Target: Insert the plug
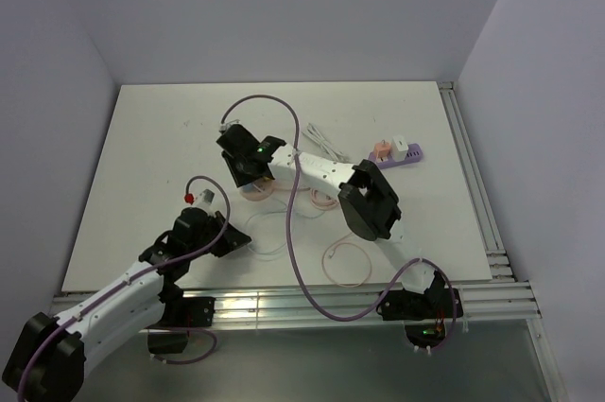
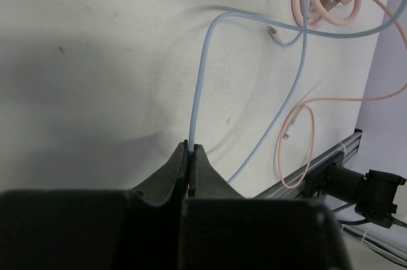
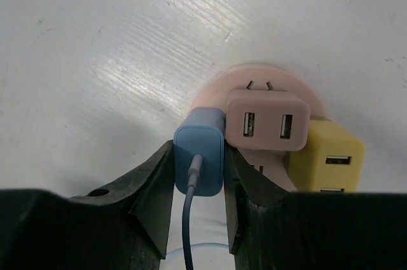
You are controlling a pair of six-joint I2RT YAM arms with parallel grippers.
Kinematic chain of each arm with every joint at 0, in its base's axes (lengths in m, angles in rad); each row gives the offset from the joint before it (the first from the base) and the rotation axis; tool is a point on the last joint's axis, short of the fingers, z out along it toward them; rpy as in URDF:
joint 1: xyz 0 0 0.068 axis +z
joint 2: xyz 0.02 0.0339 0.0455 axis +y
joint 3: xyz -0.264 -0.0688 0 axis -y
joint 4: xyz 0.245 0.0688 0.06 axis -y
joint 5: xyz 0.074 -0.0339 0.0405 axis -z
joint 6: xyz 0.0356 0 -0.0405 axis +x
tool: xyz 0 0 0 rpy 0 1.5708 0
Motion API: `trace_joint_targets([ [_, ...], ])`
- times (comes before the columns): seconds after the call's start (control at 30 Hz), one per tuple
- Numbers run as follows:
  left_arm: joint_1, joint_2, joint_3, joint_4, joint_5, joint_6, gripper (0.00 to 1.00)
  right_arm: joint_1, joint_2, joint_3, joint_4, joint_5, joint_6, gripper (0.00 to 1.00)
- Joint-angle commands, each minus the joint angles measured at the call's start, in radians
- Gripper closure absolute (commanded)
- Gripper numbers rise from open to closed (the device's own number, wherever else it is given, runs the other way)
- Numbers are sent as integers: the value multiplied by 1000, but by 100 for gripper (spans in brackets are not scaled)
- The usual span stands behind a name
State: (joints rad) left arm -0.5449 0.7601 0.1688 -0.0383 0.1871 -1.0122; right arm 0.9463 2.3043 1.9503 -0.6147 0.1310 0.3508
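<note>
Right claw (image 3: 200,169) pinching the blue plug (image 3: 200,146), left claw (image 2: 191,150) pressed onto the pale cable (image 2: 202,67); cable tension may tilt the plug off line.

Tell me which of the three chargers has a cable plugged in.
The blue charger, gripped by the right gripper: a cable leaves its near end. The pink charger and yellow charger beside it show only empty USB ports.
</note>
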Motion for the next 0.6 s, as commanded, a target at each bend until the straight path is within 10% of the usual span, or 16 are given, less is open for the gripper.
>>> trace_joint_targets([
  [0.0,-3,-31,44,-55,-46,18,100,0,193,-113,-169,-51,2,100],
  [0.13,-4,-28,60,-89,-81,18,97,2,132,-91,-154,-62,-12,100],
  [0.27,-3,-33,64,-92,-98,18,73,5,75,-47,-155,-35,-29,89],
  [0.37,-3,-41,72,-94,-107,18,45,3,34,-8,-169,-22,-47,53],
  [0.5,-3,-50,104,-132,-118,27,32,3,-75,-37,-129,-5,-56,0],
  [0.57,-3,-64,135,-156,-127,32,27,5,-161,-82,-89,4,-58,0],
])
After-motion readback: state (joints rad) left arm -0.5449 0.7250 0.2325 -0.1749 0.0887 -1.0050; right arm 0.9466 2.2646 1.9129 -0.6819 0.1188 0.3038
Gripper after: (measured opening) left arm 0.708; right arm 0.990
